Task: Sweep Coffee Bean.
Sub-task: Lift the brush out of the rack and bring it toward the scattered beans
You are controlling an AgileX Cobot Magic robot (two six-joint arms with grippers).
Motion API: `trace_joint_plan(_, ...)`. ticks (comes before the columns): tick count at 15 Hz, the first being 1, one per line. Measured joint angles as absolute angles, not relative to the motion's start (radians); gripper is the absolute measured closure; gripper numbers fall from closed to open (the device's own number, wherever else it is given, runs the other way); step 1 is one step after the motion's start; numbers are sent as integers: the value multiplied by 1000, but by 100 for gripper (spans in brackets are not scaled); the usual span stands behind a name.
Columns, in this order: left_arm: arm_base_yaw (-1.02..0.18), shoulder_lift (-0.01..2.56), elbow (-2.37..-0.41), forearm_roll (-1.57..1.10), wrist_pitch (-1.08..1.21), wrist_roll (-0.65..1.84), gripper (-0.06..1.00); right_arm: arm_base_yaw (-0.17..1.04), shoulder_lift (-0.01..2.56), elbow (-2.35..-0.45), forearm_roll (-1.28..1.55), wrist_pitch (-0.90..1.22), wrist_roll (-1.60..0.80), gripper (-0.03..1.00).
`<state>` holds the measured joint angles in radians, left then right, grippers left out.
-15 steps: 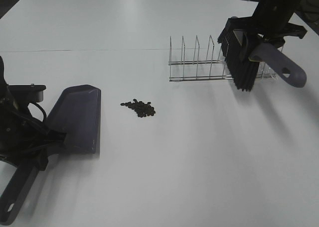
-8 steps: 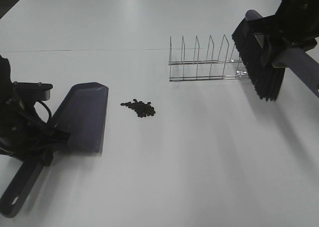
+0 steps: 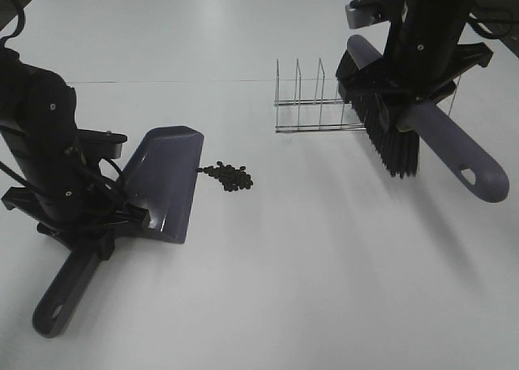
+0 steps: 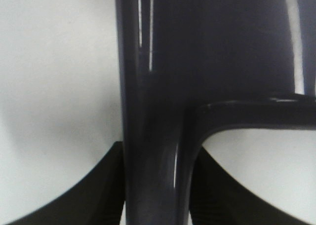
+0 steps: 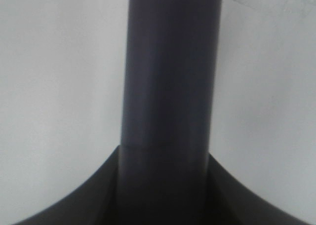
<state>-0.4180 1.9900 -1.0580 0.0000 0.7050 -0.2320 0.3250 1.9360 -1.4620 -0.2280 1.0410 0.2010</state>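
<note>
No coffee bean (image 3: 231,176) was swept yet; my left gripper (image 3: 96,229) clamped the dustpan (image 3: 166,183) just left of the pile, and my right gripper (image 3: 418,102) clamped the brush (image 3: 391,136) at upper right.

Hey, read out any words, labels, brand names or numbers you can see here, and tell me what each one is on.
None: no readable text anywhere. The dark purple plastic dustpan, the purple-handled brush with black bristles, the chrome wire rack, the small dark coffee beans and the white table all look unmarked.

Glossy plastic dustpan (image 3: 166,183), smooth plastic brush (image 3: 450,147), wire rack (image 3: 312,103).
</note>
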Motion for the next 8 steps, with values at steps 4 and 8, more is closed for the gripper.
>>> trace_joint_plan(4, -432, 2028, -1112, 21, 766, -255, 63, 325, 2013, -1462, -260, 1027, 226, 63)
trace_joint_plan(8, -432, 2031, -1113, 26, 769, -256, 63, 338, 2039, -1462, -285, 1014, 231, 63)
